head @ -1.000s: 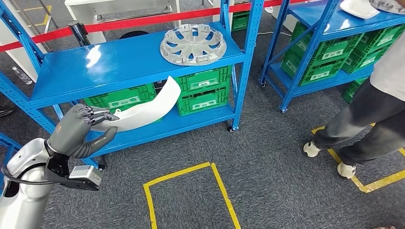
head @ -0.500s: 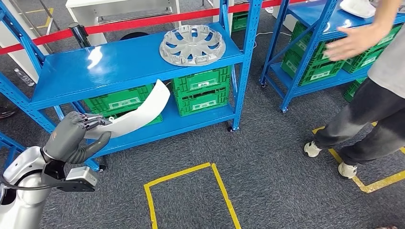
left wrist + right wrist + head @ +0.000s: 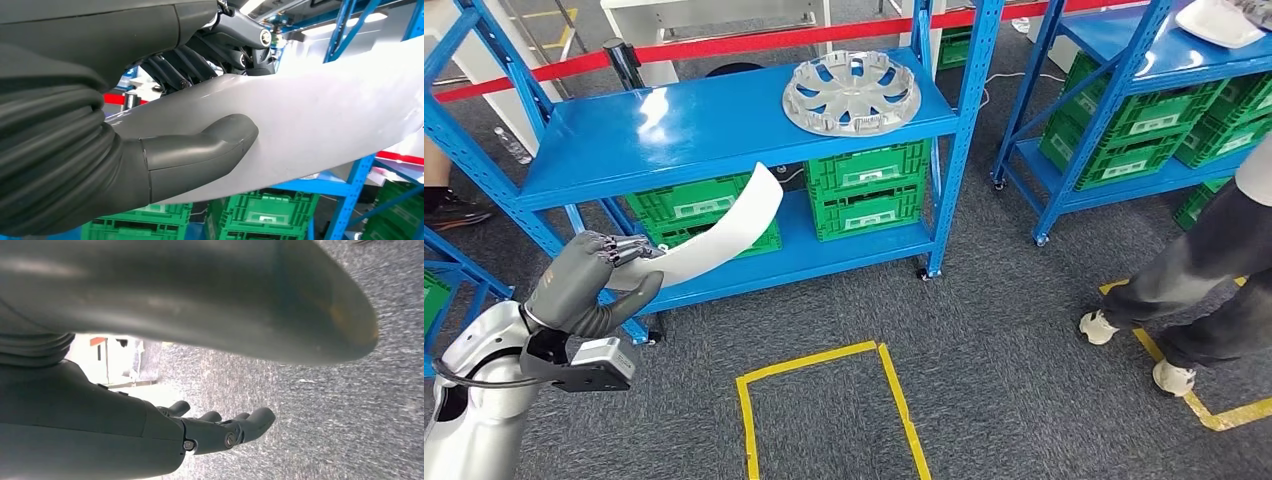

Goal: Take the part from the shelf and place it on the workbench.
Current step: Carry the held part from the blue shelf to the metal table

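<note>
A dark grey carpet (image 3: 1004, 330) covered the floor, marked with yellow tape (image 3: 824, 400) at lower centre and at lower right; a blue metal shelf rack (image 3: 724, 130) filled the upper left and centre, green plastic crates (image 3: 869, 190) on its lower level; a second blue rack (image 3: 1144, 90) with more green crates stood at upper right; a red barrier tape (image 3: 724, 45) ran along the top, white furniture (image 3: 714, 15) behind it.

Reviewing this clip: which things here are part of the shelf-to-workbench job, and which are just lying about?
Part of the job:
- white curved part, held by the left hand
- blue shelf

Just lying about:
- silver wheel cover on the top shelf
- green crates on the lower shelf
- yellow floor tape
- red barrier tape
- person standing at right
</note>
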You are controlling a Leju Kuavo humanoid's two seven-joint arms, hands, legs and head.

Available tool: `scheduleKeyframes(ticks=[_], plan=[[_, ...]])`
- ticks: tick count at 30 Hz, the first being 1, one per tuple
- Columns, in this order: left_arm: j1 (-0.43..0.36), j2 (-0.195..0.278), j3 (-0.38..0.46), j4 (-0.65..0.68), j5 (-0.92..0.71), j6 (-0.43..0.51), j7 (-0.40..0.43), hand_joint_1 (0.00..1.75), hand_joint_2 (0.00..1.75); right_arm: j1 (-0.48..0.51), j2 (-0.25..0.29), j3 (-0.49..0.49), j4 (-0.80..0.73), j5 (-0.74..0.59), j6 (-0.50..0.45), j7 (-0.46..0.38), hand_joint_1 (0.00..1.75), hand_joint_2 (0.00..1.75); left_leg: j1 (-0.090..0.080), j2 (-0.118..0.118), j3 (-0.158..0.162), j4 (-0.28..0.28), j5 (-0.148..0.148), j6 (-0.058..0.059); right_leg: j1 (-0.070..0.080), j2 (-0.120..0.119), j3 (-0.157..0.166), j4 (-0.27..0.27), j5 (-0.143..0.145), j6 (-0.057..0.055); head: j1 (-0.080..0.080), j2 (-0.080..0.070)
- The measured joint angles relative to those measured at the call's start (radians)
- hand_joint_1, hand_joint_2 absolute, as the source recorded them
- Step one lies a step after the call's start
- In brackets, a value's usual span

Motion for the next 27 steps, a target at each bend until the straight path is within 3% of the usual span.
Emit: scheduleKeyframes(ticks=[2,3,5,7,8,11,13,17,19,21,22,23,24,25,27], plan=[[-0.001,0.0,0.002,0.002,0.0,0.0,0.0,1.75,1.75,0.0,0.0,0.0,0.0,-0.001,0.0,0.001,0.0,0.0,0.001,0.017,-0.012,0.02,-0.016,-0.008,-0.002,-0.013,-0.001,-0.004,0.007,-0.015,-0.002,0.0],[-0.001,-0.001,0.002,0.002,-0.001,0.001,0.0,1.75,1.75,0.0,0.0,-0.001,0.0,-0.001,0.0,0.0,0.0,0.0,0.001,0.033,-0.028,0.057,-0.041,-0.011,-0.003,-0.019,-0.001,-0.007,0.01,-0.021,-0.004,0.0],[0.003,-0.004,0.003,0.002,-0.005,0.002,0.0,1.75,1.75,0.003,0.0,-0.001,0.0,-0.001,-0.001,0.0,0.0,0.0,0.001,0.061,-0.08,0.184,-0.114,-0.016,0.0,-0.032,-0.005,-0.009,0.013,-0.027,-0.007,0.0],[0.014,-0.006,0.003,0.002,-0.011,0.002,-0.001,1.75,1.75,0.006,0.0,-0.002,0.0,-0.001,-0.002,0.0,0.0,0.0,0.001,0.067,-0.114,0.278,-0.152,-0.016,0.003,-0.044,-0.009,-0.009,0.014,-0.028,-0.007,0.0],[0.019,-0.007,0.004,0.002,-0.013,0.003,-0.002,1.75,1.75,0.006,0.0,-0.002,0.0,-0.001,-0.002,0.0,0.0,0.0,0.001,0.068,-0.103,0.271,-0.143,-0.013,0.004,-0.05,-0.009,-0.009,0.014,-0.028,-0.007,0.0],[0.02,-0.007,0.011,0.003,-0.019,0.003,0.001,1.75,1.75,0.005,0.002,-0.002,0.0,-0.001,-0.003,0.0,0.0,0.0,-0.007,0.083,0.012,0.083,-0.07,0.009,0.01,-0.063,-0.007,-0.009,0.015,-0.025,-0.006,0.0],[0.019,-0.007,0.019,0.011,-0.03,0.006,0.02,1.75,1.75,0.003,0.004,-0.003,0.0,-0.004,-0.006,0.0,0.0,0.0,-0.017,0.094,0.053,0.005,-0.054,0.021,0.01,-0.069,-0.005,-0.011,0.017,-0.016,-0.006,0.0],[0.028,-0.018,0.069,0.14,0.0,0.018,0.068,1.75,1.75,0.001,0.006,-0.007,0.0,-0.01,-0.012,-0.001,0.0,0.0,-0.016,0.084,0.063,-0.02,-0.043,0.037,0.008,-0.068,0.0,-0.008,0.01,0.008,-0.005,0.0],[0.024,-0.042,0.116,0.328,0.026,0.061,0.064,1.75,1.75,0.001,0.008,-0.008,0.0,-0.009,-0.015,-0.001,0.0,0.0,-0.01,0.079,0.071,-0.032,-0.032,0.046,0.008,-0.048,-0.031,0.064,-0.034,0.015,-0.003,0.0],[0.027,-0.072,0.171,0.577,0.059,0.113,0.078,1.75,1.75,0.003,0.008,-0.01,0.0,-0.005,-0.019,-0.001,0.0,0.0,-0.011,0.073,0.069,-0.034,-0.029,0.051,0.009,-0.036,-0.088,0.178,-0.088,0.02,-0.001,0.0],[0.043,-0.085,0.199,0.69,0.078,0.133,0.089,1.75,1.75,0.004,0.008,-0.011,0.0,-0.002,-0.02,-0.001,0.0,0.0,-0.011,0.071,0.068,-0.033,-0.029,0.05,0.009,-0.035,-0.107,0.214,-0.098,0.021,0.0,0.0],[0.066,-0.098,0.228,0.781,0.096,0.148,0.092,1.75,1.75,0.006,0.008,-0.012,0.0,0.0,-0.021,0.0,0.0,0.0,-0.011,0.069,0.066,-0.031,-0.03,0.05,0.008,-0.035,-0.11,0.216,-0.089,0.022,0.0,0.0],[0.093,-0.11,0.255,0.854,0.114,0.162,0.084,1.75,1.75,0.008,0.008,-0.012,0.0,0.001,-0.022,0.001,0.0,0.0,-0.01,0.067,0.064,-0.028,-0.032,0.048,0.008,-0.034,-0.095,0.182,-0.063,0.021,0.0,0.0],[0.117,-0.122,0.28,0.913,0.131,0.176,0.064,1.75,1.75,0.01,0.008,-0.012,0.0,0.002,-0.023,0.002,0.0,0.0,-0.009,0.062,0.062,-0.023,-0.033,0.045,0.007,-0.03,-0.065,0.12,-0.029,0.02,0.0,0.0],[0.143,-0.139,0.321,0.995,0.157,0.211,0.009,1.75,1.75,0.012,0.008,-0.012,0.0,0.005,-0.024,0.002,0.0,0.0,-0.009,0.051,0.053,-0.012,-0.038,0.036,0.008,-0.016,-0.014,0.011,0.012,0.013,0.0,0.0]])
